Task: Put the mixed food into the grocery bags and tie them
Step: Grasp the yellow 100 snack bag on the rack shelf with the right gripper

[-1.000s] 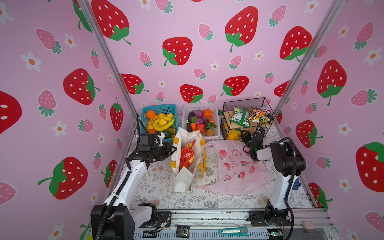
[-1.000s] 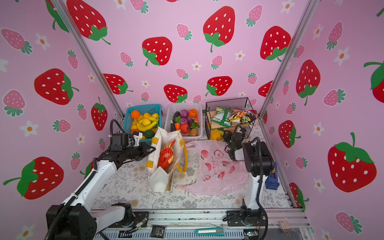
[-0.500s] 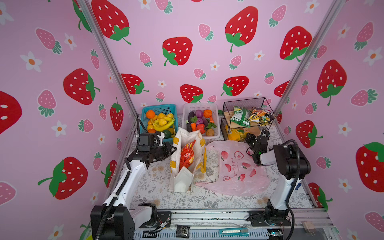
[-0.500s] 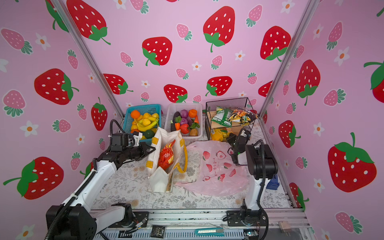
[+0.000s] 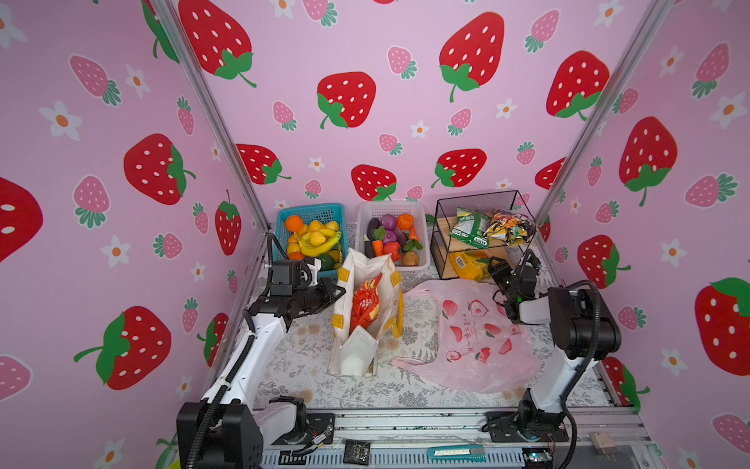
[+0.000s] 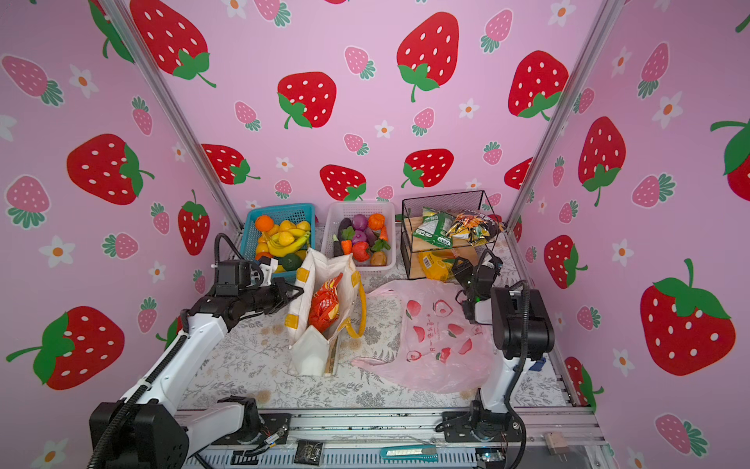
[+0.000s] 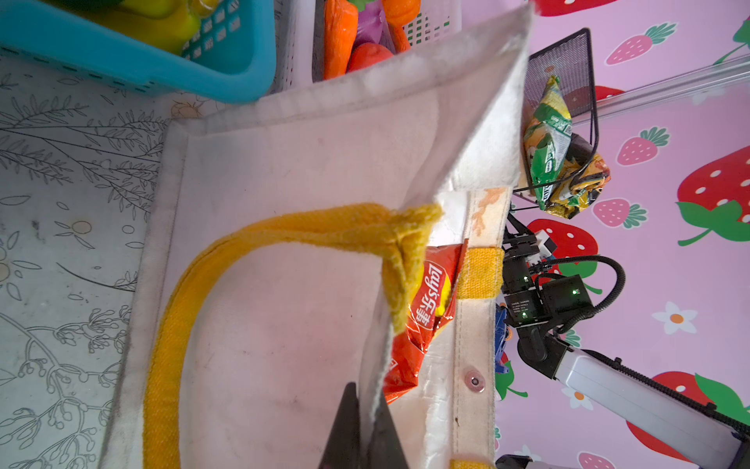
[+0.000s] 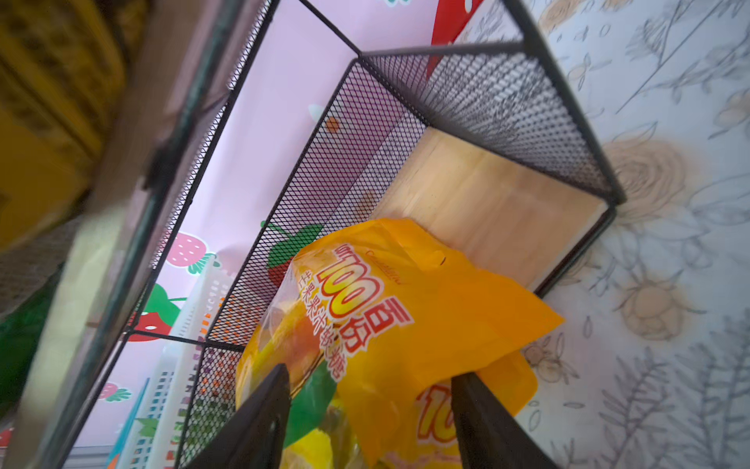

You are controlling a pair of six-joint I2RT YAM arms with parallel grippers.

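Note:
The cream canvas tote (image 5: 357, 353) with yellow straps stands mid-table, a red-orange snack packet (image 5: 365, 304) inside it. My left gripper (image 7: 365, 426) is shut on the tote's near rim, at its left side in both top views (image 6: 298, 290). The pink grocery bag (image 5: 475, 337) lies flat on the right. At the black wire rack (image 5: 442, 243), my right gripper (image 8: 371, 406) is open, its fingers either side of a yellow snack packet (image 8: 406, 304) on the lower shelf (image 5: 470, 262). Toy vegetables (image 5: 391, 239) fill the white basket.
A blue basket (image 5: 284, 221) of fruit stands at the back left, beside the white basket (image 5: 422, 260). Green (image 5: 470, 227) and yellow-black (image 5: 509, 227) packets lie on the rack's top shelf. Strawberry-print walls close in three sides. A metal rail (image 5: 406, 422) runs along the front.
My right gripper has opened further, moving from above the pink bag's far edge to the rack. The bag has settled flatter. The left arm has not moved.

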